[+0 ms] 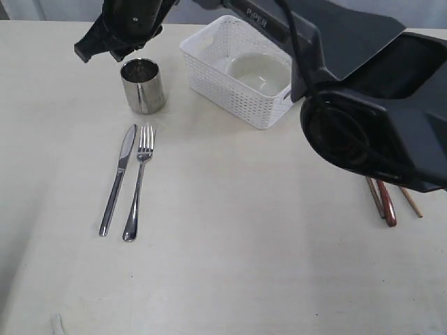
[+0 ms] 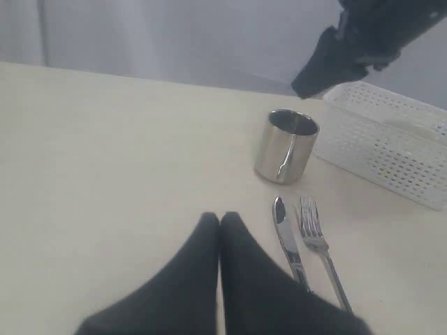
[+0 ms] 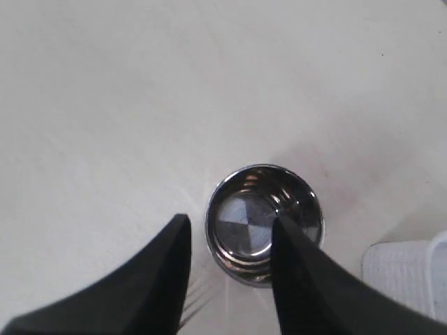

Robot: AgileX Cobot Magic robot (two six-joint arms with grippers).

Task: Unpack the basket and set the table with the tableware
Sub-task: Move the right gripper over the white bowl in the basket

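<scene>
Two claws, two states: my right claw (image 3: 229, 232) hangs with fingers apart, gripping nothing, and the steel cup (image 3: 241, 230) stands upright on the table (image 1: 244, 265) straight beneath it — one finger shows over the cup's mouth, the other outside the rim. The white basket (image 1: 230, 89) sits near this claw, just beside the cup, with the pale bowl (image 1: 255, 73) inside. My left claw (image 2: 218, 220) has its fingers pressed together, empty. Just beyond its tips lie the knife (image 2: 286, 234) and fork (image 2: 316, 234), side by side, the cup past them. Chopsticks (image 1: 411, 202) and the wooden spoon (image 1: 386, 204) lie well apart from both claws, partly hidden under my right arm (image 1: 363, 105)
</scene>
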